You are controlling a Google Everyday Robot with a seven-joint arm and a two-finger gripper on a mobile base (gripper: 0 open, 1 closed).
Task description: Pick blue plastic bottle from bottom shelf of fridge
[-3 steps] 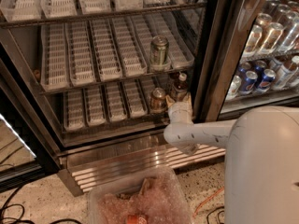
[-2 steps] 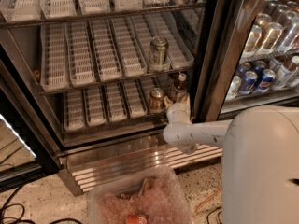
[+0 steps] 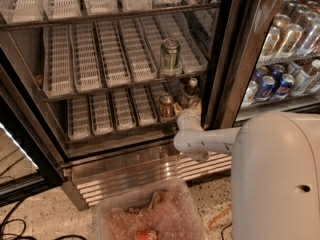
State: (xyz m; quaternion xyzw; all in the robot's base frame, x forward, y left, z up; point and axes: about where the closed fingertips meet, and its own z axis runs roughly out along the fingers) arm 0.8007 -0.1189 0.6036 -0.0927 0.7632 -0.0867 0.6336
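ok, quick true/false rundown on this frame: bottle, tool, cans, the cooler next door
1. The blue plastic bottle stands upright on the bottom shelf, just right of the copper-topped can. True.
2. The tool is up at the middle shelf, beside the can there. False: it is at the right front of the bottom shelf, right by the bottle.
3. One greenish can stands alone on the shelf above the bottom one. True.
4. The neighbouring cooler on the right is unstocked. False: it holds rows of cans, including blue cans.
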